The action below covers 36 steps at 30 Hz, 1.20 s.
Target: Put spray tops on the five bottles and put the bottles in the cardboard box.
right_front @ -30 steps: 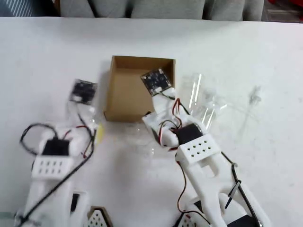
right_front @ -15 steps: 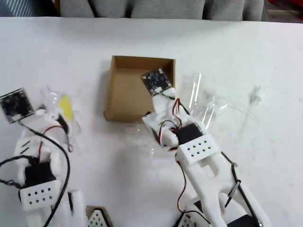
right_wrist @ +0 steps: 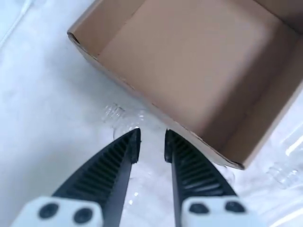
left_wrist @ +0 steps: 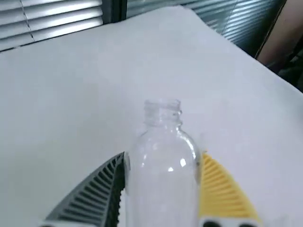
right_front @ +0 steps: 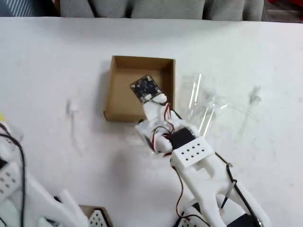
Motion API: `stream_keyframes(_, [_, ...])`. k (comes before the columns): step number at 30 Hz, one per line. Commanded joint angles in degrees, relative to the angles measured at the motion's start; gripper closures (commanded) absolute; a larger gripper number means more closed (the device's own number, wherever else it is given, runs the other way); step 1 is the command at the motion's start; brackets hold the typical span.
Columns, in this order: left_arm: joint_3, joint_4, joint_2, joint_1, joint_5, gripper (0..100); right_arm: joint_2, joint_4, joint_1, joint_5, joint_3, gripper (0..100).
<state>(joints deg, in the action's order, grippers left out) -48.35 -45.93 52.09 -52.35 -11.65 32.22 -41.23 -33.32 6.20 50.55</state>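
Clear plastic bottle: held between the grey and yellow jaws of the left gripper, with its open neck pointing past the tips and no spray top on it.
Left jaws: clenched on the bottle's body just below the shoulder, 1 finger on each side.
Right gripper: jaws parted by a narrow gap, with nothing seen clamped between them.
Lying bottle: on the table, just beyond and beneath the right tips, its capless neck off to 1 side of the gap.
Cardboard box: open, directly past the right tips, near wall almost at them. 0 bottles seen inside.
Loose bottles: beside the box, off to the side of the right jaws and well apart from the left jaws.
Spray top: what looks like 1 white top with its tube, on the table, apart from both pairs of jaws.
Handling: the bottles are probably light, thin-walled and slick. They would dent under a hard squeeze and roll when lying down.
Hold: take the body below the shoulder, leaving the stiffer threaded neck free for the top.
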Motion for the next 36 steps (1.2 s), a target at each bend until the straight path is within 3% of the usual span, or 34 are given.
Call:
stream_keyframes(1, [15.47,-4.22,-13.85,-2.42,0.79,98,0.13,1.01,-2.24,0.70,-0.53,93.3])
stream_keyframes(7, [27.96,-7.30,-27.74,-6.20,1.05,98,0.13,8.04,-12.88,0.53,-0.97,93.3])
stream_keyframes(13, [34.99,-11.43,-36.00,-6.29,8.18,98,-5.76,19.47,-19.12,0.26,-5.98,93.2])
stream_keyframes(27, [35.25,-11.78,-36.18,-4.26,8.53,98,-48.31,17.10,-20.79,-0.09,-40.62,92.8])
stream_keyframes(33, [34.90,-13.98,-36.18,-4.00,8.62,98,-49.98,16.57,-20.35,-16.09,-47.56,92.8])
stream_keyframes(36, [34.90,-14.24,-36.09,-3.56,8.53,98,-52.62,17.19,-21.05,-19.60,-50.02,92.7])
